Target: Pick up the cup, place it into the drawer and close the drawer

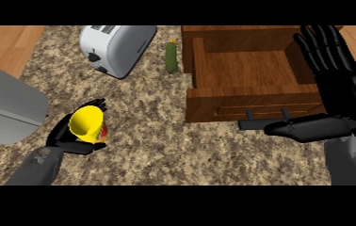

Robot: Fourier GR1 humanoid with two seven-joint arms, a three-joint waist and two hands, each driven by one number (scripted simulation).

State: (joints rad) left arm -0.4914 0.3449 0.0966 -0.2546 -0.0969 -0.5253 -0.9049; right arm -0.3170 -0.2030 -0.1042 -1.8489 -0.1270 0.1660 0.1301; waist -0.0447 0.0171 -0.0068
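Gripping one yellow cup (85,122), the left robot hand (69,138) sits at the lower left of the speckled surface (153,140), its fingers and thumb curled round the cup's body. The cup is tilted: its open mouth faces up and toward the viewer, and its long axis runs from the mouth at the upper left down toward the right. A patch of red shows on the cup's lower side, against the fingers.

One wooden drawer (243,74) stands pulled open at the upper right, its front panel nearest the viewer and a dark handle (268,121) mounted on that panel. The cup is well apart from the drawer, to its left.

The right robot hand (323,55) stands at the right edge, fingers straight and spread, holding nothing; its thumb (306,127) extends left, just beside the handle.

One silver toaster (115,48) lies at the upper left. One green cucumber (171,58) lies between the toaster and the drawer, its long axis running away from the viewer. One grey object (17,109) is cut by the left edge.
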